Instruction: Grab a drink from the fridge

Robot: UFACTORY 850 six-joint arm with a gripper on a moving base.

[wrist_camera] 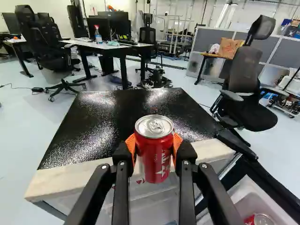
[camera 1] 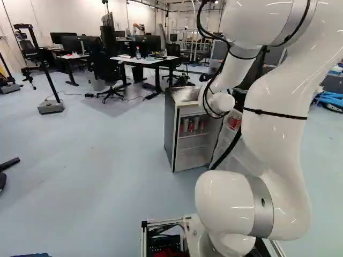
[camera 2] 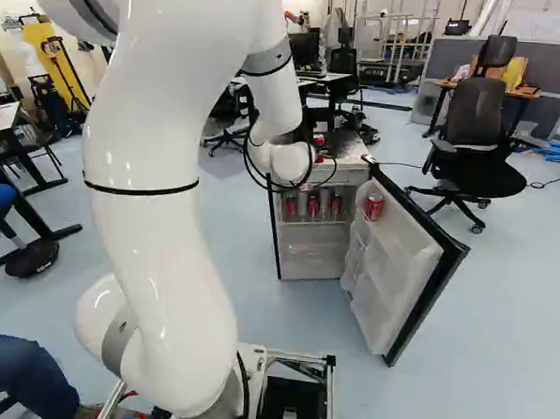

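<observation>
In the wrist view, the gripper (wrist_camera: pixel 154 146) grasps a red can (wrist_camera: pixel 156 164) upright between its orange pads (wrist_camera: pixel 130 142), at the front edge of the fridge (wrist_camera: pixel 70 176), whose black top (wrist_camera: pixel 117 115) lies ahead. Advancing or lowering could strike the can against that edge, since clearance appears small; the smooth wall might then slip or twist between the pads, and a harder squeeze might dent it.

In the left base view, the arm (camera 1: pixel 278 123) reaches over the open fridge; further cans (camera 1: pixel 191 126) stand on its upper shelf. The held can cannot be made out.

In the right base view, the door (camera 2: pixel 395 262) stands open, with another can (camera 2: pixel 374 207) in its rack; a sideways swing while low could catch the door and jolt the grasp.
</observation>
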